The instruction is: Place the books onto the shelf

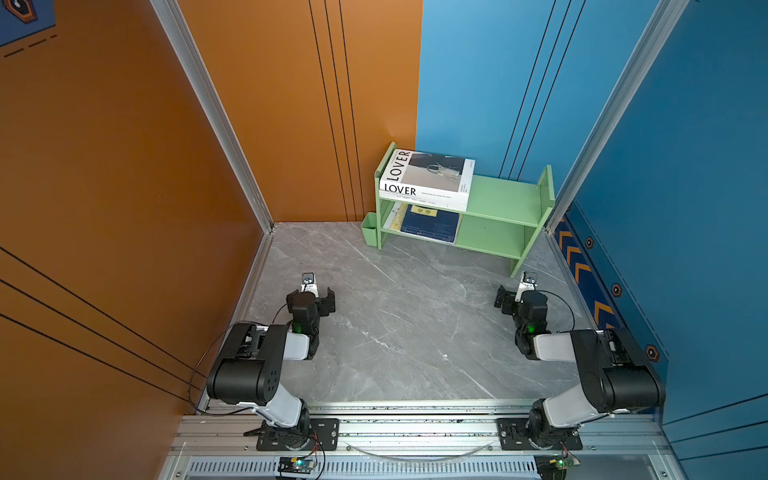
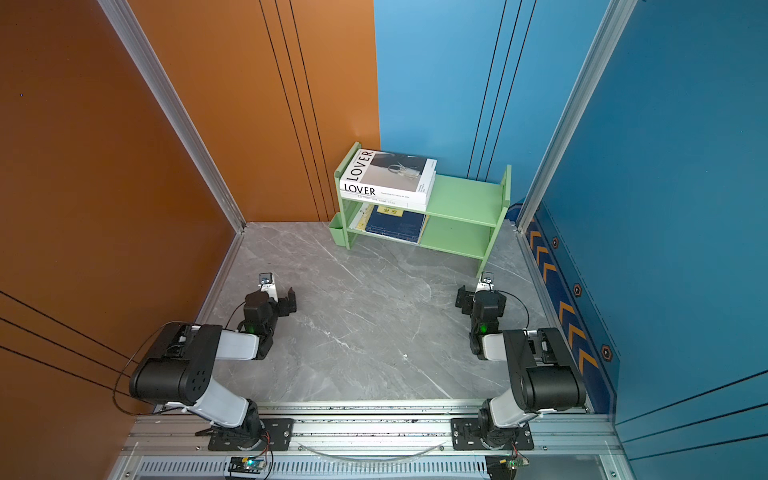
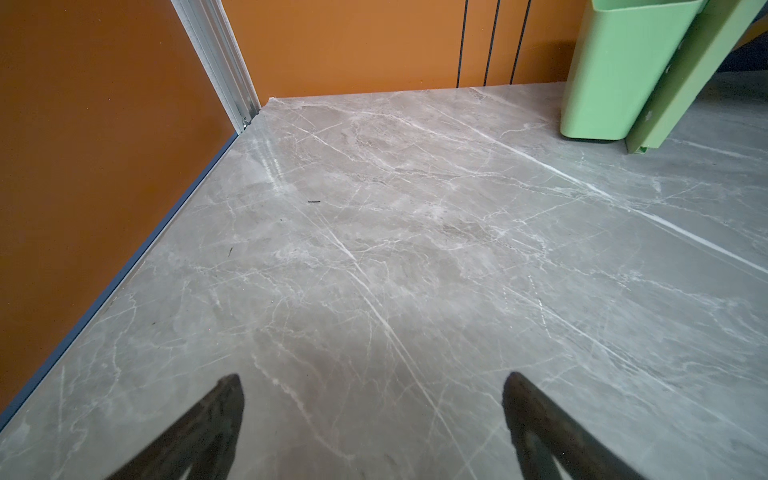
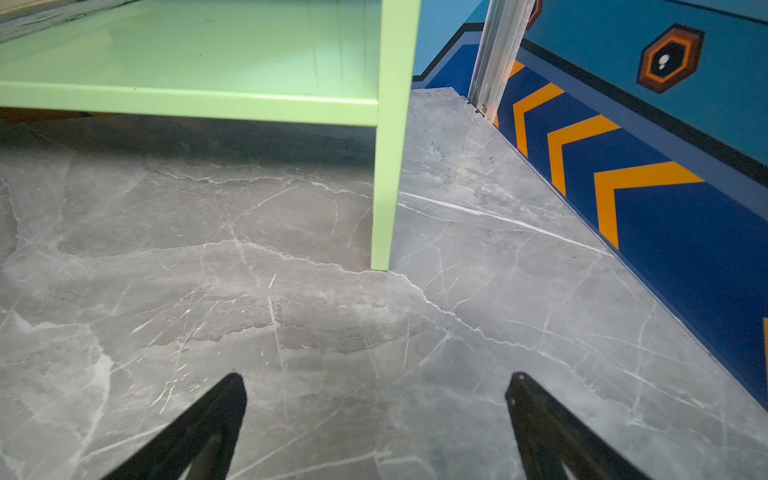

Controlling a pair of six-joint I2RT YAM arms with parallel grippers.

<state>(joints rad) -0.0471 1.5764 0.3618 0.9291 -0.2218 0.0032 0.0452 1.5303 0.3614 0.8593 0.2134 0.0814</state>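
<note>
Both arms are folded the same way. The left one rises from its base at 7 o'clock on the near rail and the right one from 5 o'clock. Each has its elbow drawn back over the base and its forearm reaching ahead toward 12 o'clock.

The left gripper (image 1: 311, 299) hangs low over the grey table (image 1: 395, 316) at about 9 o'clock, close to the orange wall. Its jaws are spread wide with only bare tabletop between them. The right gripper (image 4: 376, 376) hangs at about 3 o'clock, also spread wide and holding nothing. In the right wrist view the near leg of the shelf stands a little ahead of it.

The green shelf (image 1: 503, 195) stands at the far end of the table, between 12 and 1 o'clock, against the blue wall. Its long axis runs roughly 9 to 3, with the 3 o'clock end a little nearer the arms. A small green cup (image 1: 369, 228) hangs on its 9 o'clock end.

All the books in view lie flat at that same end.
- **Top tier:** the white "LOVER" book (image 1: 428, 172) lies cover up on a second white book (image 1: 419, 202). Its spine faces 6 o'clock and its long side runs along the shelf.
- **Lower tier:** a navy book (image 1: 430, 224) lies cover up and lined up the same way, with the pale edges of more books showing at its 9 o'clock side. How many lie under it cannot be told.

The 3 o'clock half of both tiers is bare.
</note>
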